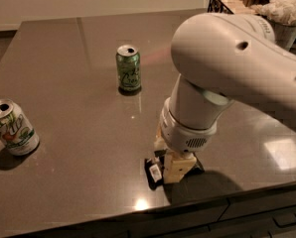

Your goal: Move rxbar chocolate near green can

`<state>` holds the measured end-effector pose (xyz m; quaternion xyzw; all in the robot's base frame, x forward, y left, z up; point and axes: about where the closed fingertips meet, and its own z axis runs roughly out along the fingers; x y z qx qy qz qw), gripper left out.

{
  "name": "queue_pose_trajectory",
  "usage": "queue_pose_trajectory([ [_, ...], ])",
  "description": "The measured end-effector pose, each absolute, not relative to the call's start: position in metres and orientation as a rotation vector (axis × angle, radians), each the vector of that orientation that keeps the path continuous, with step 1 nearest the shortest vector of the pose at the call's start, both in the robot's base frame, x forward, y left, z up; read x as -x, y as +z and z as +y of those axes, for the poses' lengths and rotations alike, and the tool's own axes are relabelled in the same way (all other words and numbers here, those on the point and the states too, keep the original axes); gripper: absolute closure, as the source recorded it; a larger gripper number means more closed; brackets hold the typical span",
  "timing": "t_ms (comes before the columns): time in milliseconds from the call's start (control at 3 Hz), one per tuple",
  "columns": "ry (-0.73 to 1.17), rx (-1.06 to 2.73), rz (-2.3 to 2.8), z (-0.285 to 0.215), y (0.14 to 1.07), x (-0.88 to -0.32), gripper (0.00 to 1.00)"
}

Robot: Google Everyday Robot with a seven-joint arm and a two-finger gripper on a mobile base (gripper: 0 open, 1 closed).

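Note:
The rxbar chocolate (153, 173), a flat black bar with a small white label patch, lies near the table's front edge, mostly hidden under my gripper. My gripper (176, 166) points straight down onto the bar's middle, with the big white arm above it. The green can (128, 68) stands upright with a silver top, farther back and a little to the left, well apart from the bar.
A white can with a green-and-red logo (12, 128) stands at the left edge. A dark wire basket (226, 2) and a crumpled pale bag (287, 6) sit at the back right. The dark table (78, 148) ends just in front of the bar.

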<state>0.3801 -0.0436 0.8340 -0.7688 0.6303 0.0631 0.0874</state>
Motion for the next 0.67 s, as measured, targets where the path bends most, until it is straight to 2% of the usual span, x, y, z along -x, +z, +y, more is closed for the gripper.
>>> queue_pose_trajectory([
  [667,0.167,2.32,1.884,-0.0394,0.832,-0.3898,0.93],
])
